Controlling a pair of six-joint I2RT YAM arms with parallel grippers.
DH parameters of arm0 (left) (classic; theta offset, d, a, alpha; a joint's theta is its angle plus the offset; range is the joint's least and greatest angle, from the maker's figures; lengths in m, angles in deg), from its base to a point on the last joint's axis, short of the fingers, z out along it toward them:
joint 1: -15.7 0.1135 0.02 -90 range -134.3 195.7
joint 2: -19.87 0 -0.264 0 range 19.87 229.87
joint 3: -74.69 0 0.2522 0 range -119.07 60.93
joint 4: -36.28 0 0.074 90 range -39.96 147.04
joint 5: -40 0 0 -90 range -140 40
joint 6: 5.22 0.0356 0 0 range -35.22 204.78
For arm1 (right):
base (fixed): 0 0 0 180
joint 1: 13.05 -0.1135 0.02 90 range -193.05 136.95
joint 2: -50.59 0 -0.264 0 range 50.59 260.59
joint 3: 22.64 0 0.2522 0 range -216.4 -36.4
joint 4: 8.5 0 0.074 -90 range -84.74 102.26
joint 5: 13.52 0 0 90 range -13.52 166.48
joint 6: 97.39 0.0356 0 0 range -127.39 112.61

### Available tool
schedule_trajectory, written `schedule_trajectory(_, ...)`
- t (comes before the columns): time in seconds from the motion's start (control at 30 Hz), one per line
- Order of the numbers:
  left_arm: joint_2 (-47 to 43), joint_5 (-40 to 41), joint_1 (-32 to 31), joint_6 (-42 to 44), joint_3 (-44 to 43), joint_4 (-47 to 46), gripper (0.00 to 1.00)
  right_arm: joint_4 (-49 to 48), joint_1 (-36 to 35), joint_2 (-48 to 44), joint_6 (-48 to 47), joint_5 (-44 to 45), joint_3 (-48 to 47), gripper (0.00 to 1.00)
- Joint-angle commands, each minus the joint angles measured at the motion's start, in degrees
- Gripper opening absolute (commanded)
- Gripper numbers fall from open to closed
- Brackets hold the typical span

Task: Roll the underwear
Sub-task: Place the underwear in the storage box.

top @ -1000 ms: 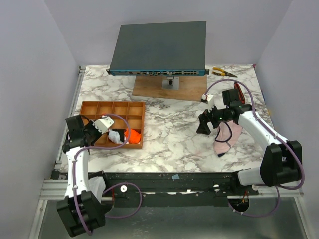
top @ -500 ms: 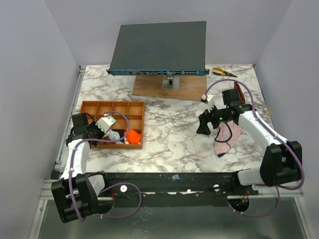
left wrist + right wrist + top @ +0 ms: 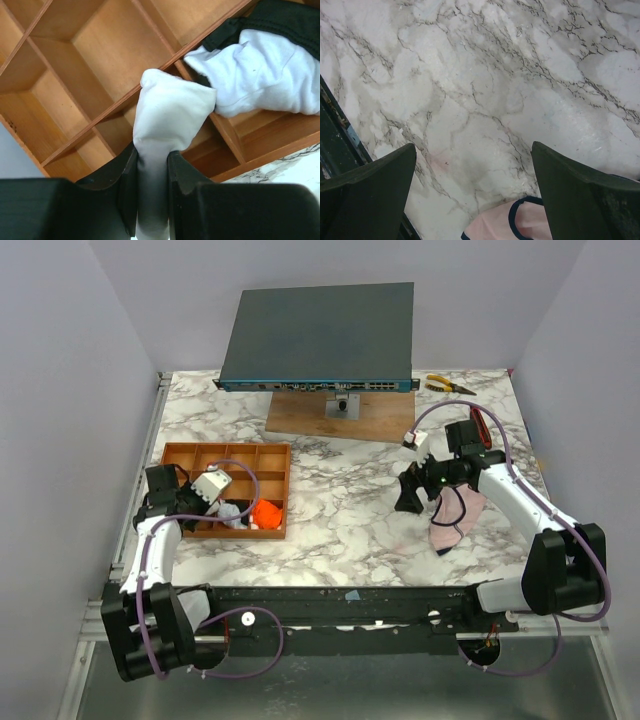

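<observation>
My left gripper (image 3: 151,165) is shut on a rolled light blue-grey underwear (image 3: 167,112) and holds it over the front compartments of the orange-brown tray (image 3: 228,456). From above the left gripper (image 3: 205,502) sits over the tray's front left. A white underwear (image 3: 265,80) and a black one (image 3: 280,17) lie together in one compartment; an orange one (image 3: 266,513) lies at the tray's front right. My right gripper (image 3: 407,498) is open above bare marble, beside the pale pink underwear with dark edging (image 3: 455,515), whose edge shows in the right wrist view (image 3: 520,225).
A dark flat box (image 3: 320,335) stands on a wooden board (image 3: 340,415) at the back. Yellow-handled pliers (image 3: 447,386) lie at the back right. The marble table (image 3: 340,510) lies between tray and pink garment.
My left arm has moved down slightly over the tray with the rolled garment in it. The right arm has not moved.
</observation>
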Motion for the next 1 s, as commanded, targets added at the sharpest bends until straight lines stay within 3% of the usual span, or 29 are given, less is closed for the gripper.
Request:
schedule_trajectory(0.0, -1.7, -0.6, 1.9, -2.2, -3.0, 3.6, 0.0, 0.9, -0.2, -1.0, -0.7, -0.6, 0.5, 1.0)
schedule_trajectory(0.17, -4.4, -1.4, 2.0, 0.9, -2.1, 3.8, 0.0, 1.0, -0.2, -0.7, -1.0, -0.6, 0.5, 1.0)
schedule_trajectory(0.3, -1.4, -2.1, 2.0, 0.3, -4.5, 6.3, 0.0, 1.1, -0.2, -0.5, -1.0, -0.6, 0.5, 1.0)
schedule_trajectory(0.97, 5.7, 1.0, -1.2, -5.8, 0.8, -2.3, 0.0, 0.9, -0.2, 0.5, -0.8, 0.2, 0.6, 1.0)
